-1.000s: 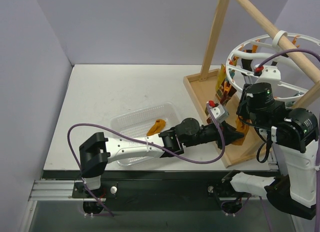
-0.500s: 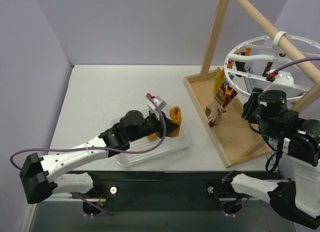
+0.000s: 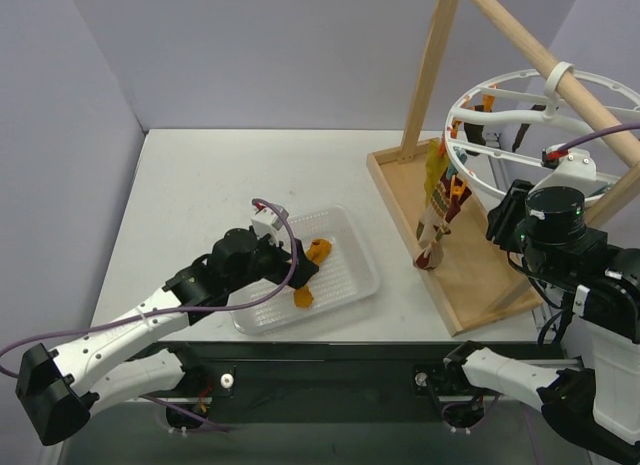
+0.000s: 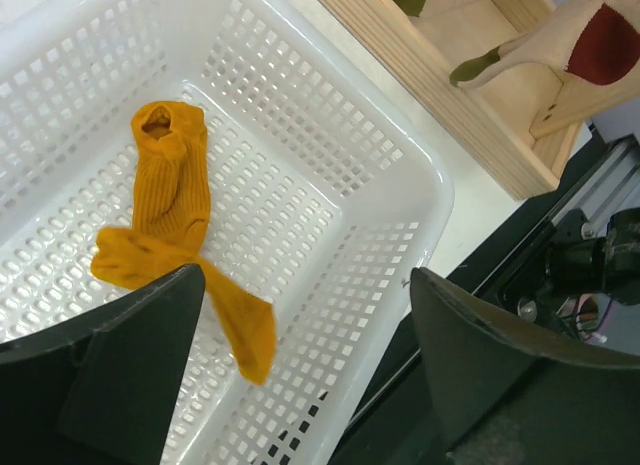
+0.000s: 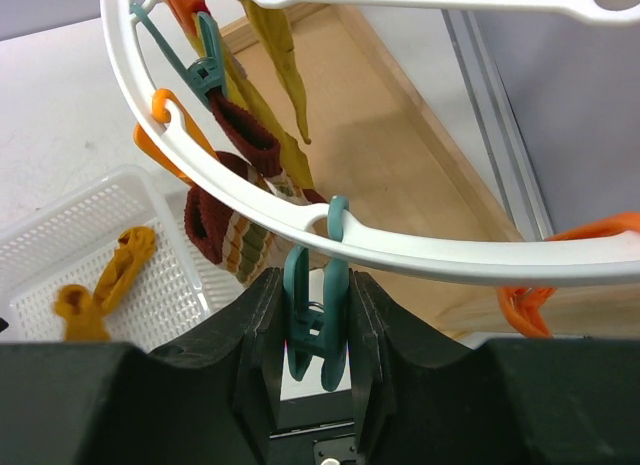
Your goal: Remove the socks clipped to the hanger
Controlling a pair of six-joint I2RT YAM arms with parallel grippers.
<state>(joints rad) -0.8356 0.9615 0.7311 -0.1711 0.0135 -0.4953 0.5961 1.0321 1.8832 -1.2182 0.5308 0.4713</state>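
Hanging from the large white plastic spoked drying hanger, a limp dark-brown sock with a striped cuff and a thin mustard-yellow sock are pinned at its rim, above the flat wooden base tray. More mustard-yellow socks, two by the look of it, lie loose in the white perforated plastic basket. The left gripper is directly above them, its fingers spread wide and empty.

The right gripper is up at the hanger's near rim, fingers pressed against both sides of a teal plastic clip. I cannot see a sock in that clip.

I judge the drop-off into the basket done and the next release in preparation. That calls for squeezing a clip that actually holds fabric while the left arm crosses over to take it. The striped-cuff sock hangs just beside the right gripper, not touching it.
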